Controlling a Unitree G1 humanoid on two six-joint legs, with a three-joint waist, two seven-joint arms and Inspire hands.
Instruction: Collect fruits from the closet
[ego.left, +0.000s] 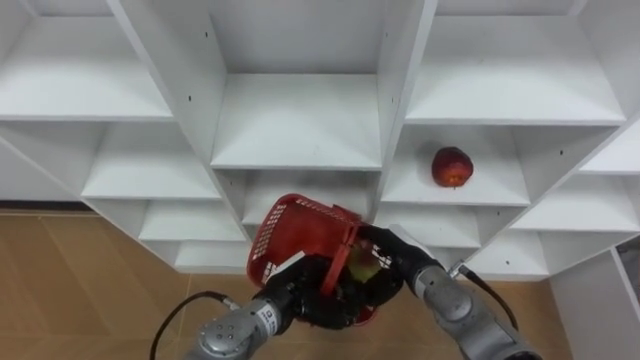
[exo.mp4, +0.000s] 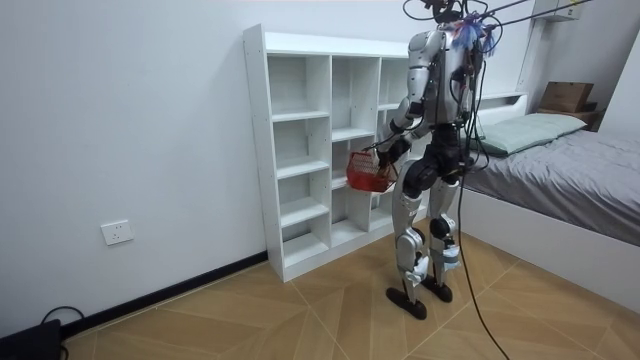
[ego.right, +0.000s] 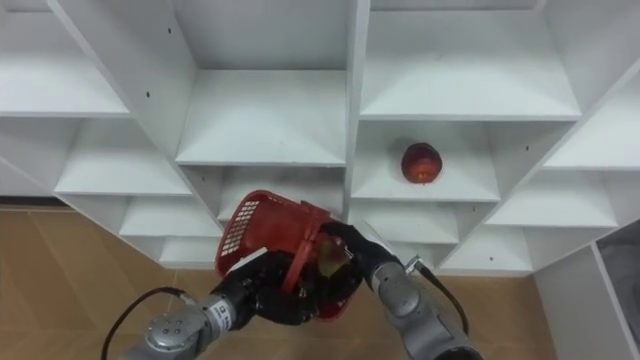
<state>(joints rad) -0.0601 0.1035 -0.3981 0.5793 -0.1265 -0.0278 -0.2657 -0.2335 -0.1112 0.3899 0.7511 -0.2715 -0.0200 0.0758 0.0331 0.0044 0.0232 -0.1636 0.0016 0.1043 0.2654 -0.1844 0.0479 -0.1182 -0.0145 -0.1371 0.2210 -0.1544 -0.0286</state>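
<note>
L hand (ego.left: 295, 290) clamped on red basket (ego.left: 290, 225) rim; R hand (ego.left: 395, 255) open beside greenish fruit (ego.left: 362, 266) inside it. Rec: keep basket level; red apple (ego.left: 452, 166) on shelf (ego.left: 490, 186) uncollected.

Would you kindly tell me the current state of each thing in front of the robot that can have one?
red basket: tilted, held up before the shelves.
left robot hand: shut on the red basket.
right robot hand: open beside the greenish fruit.
greenish fruit: not gripped, at the basket's opening.
red fruit: resting on a right-column shelf, untouched.
shelf unit: open-fronted.
</note>
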